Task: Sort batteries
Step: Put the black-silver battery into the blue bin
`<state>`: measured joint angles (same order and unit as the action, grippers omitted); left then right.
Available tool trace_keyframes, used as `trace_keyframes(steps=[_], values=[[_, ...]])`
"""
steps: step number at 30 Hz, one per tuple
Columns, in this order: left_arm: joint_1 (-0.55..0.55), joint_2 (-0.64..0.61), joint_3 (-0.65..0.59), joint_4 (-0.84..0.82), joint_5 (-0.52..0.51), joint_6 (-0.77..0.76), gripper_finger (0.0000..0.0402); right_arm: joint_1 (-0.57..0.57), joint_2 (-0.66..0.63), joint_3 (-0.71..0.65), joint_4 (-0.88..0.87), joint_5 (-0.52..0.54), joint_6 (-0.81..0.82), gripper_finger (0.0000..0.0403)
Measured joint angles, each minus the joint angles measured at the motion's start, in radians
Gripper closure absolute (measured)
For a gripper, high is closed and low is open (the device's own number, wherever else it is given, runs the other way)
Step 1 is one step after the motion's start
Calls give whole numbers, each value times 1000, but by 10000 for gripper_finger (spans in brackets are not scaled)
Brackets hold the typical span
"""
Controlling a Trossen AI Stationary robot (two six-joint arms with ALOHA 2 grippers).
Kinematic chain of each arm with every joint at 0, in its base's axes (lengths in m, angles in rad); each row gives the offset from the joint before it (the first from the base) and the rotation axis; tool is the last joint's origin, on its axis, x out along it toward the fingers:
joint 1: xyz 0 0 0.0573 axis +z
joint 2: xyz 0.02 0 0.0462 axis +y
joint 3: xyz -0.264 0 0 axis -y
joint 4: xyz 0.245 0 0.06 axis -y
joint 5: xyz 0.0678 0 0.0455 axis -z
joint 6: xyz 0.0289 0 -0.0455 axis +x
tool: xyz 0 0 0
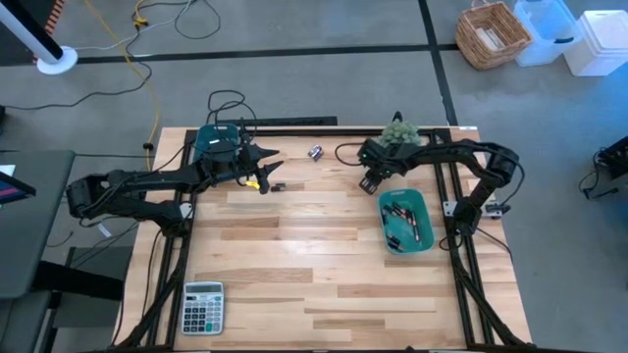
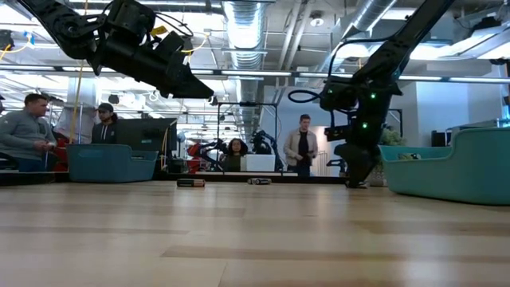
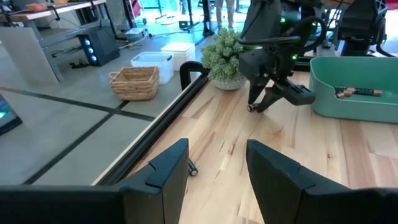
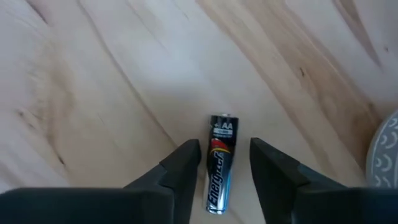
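Right gripper (image 4: 224, 163): poised low over the table near its far edge, just in front of the small potted plant (image 1: 397, 129); fingers parted, one on each side of an AA battery (image 4: 219, 163), nothing clamped yet as far as I can see.

Left gripper (image 3: 214, 171): raised above the table's far left part, beside the dark teal bin (image 1: 218, 143); fingers spread and empty.

Step in hand: by my reading, the pick of that one cell for the light teal tray (image 1: 424, 208); it lies lengthwise in the gap, which suits a squeeze across its round sides; best to settle straight down until the tips are at the wood, close slowly so the cylinder cannot roll or squirt out endwise, then lift clear before swinging toward the tray's rim.

Look of the battery: slim cylinder, dark casing with silver, red and white markings, "AA" readable near one end; flat on the pale planks.

Other batteries: a loose battery (image 1: 278, 186) on the wood just by the left gripper; another small one (image 1: 316, 152) by the far edge, between the two arms; several already lying in the light teal tray on the right.

Bystander: the calculator (image 1: 203, 307) at the near left corner, well apart from all this.
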<state>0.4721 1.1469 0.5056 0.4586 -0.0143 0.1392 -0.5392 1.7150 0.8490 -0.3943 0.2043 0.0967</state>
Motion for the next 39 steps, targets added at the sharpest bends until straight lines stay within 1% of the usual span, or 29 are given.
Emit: trace_keyframes(steps=[3, 9, 12, 18, 25, 27, 31, 34, 39], values=[[0, 0, 0, 0, 0, 0, 246, 20, 14, 0, 8, 0, -8, 274], [0, 0, 0, 0, 0, 0, 246, 45, 15, -2, 25, 5, -4, 355], [0, 0, 0, -1, 0, 0, 246, 53, 18, -2, 36, 3, 5, 380], [0, 0, 0, -1, 0, -2, 246, 82, 18, -3, 62, -1, 4, 389], [0, 0, 0, -1, 0, -4, 246, 126, -39, -9, 87, -55, 0, 392], [0, 0, 0, -6, 0, -5, 246, 136, -63, -10, 91, -85, -8, 392], [0, 0, 0, -33, 0, -4, 246, 156, -98, -8, 141, -118, -15, 393], [0, 0, 0, -60, 0, -4, 246, 172, -110, -9, 211, -173, -19, 393], [0, 0, 0, -74, 13, -3, 246, 205, -116, -8, 390, -273, -32, 393]])
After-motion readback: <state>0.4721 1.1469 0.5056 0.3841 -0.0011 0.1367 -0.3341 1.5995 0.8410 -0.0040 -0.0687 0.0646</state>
